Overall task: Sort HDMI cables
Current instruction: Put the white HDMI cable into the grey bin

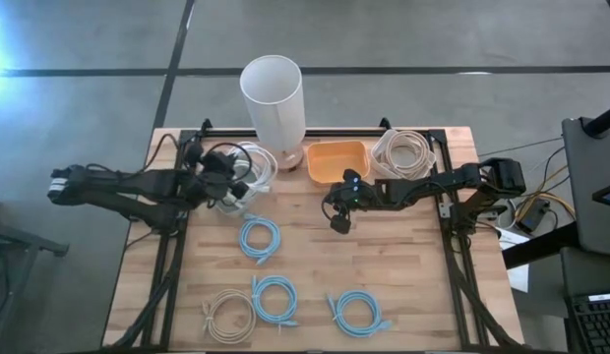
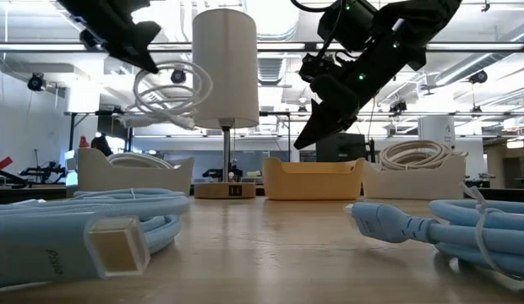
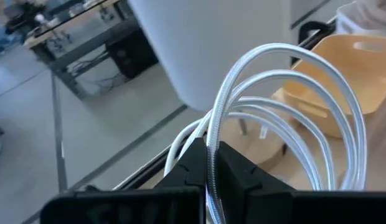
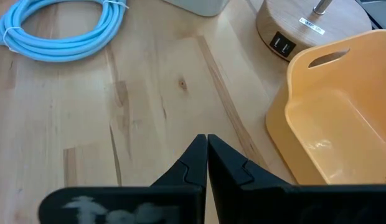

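Note:
My left gripper (image 1: 234, 185) is at the far left, raised above a white bin (image 1: 254, 169), and is shut on a white cable coil (image 2: 167, 89) that hangs in the air. My right gripper (image 1: 339, 218) hovers shut and empty over the table's middle, next to the orange bin (image 1: 336, 160). Three light blue coils (image 1: 258, 237) (image 1: 275, 298) (image 1: 357, 312) and one beige coil (image 1: 226, 310) lie flat on the table. More beige coils (image 1: 403, 150) lie in the white bin at the far right. My left gripper pinches the white coil between its two fingers at one point on the loops (image 3: 211, 146). The strands pass between the fingertips and the rest of the coil (image 3: 286, 93) spreads out beyond them. The coil is lifted clear, hanging below the gripper above the white bin.
A tall white lamp (image 1: 273, 98) stands on a round wooden base (image 4: 305, 25) at the far edge between the left white bin and the orange bin. The orange bin looks hollow and bare inside (image 4: 333, 127). Bare wood lies below my right gripper.

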You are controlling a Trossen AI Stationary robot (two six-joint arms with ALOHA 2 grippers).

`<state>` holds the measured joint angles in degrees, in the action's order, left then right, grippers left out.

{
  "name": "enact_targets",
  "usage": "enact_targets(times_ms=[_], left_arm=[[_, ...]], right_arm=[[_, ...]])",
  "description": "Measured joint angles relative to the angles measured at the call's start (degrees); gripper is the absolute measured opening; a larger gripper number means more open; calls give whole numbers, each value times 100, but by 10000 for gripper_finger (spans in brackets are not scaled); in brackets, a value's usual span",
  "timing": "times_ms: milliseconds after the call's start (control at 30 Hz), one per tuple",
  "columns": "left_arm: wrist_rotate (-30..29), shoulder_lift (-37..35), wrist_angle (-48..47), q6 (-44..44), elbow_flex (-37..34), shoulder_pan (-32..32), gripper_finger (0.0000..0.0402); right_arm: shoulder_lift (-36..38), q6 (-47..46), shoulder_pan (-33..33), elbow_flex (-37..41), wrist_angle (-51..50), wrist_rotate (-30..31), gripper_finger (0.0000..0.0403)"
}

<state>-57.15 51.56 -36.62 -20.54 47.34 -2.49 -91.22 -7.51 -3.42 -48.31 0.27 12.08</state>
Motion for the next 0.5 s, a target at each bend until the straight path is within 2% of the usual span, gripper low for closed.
enact_targets(times_ms=[67,233,500], left_arm=[[-163,-16,-128,-165,-103,3,17],[-1083,-7,-339,-754,-529,47,17],[-1220,-5,-88,-1727,-1338,89,17]], right_arm=[[0,0,0,0,0,0,8],[0,0,2,0,0,0,8],[0,1,2,0,2,0,8]])
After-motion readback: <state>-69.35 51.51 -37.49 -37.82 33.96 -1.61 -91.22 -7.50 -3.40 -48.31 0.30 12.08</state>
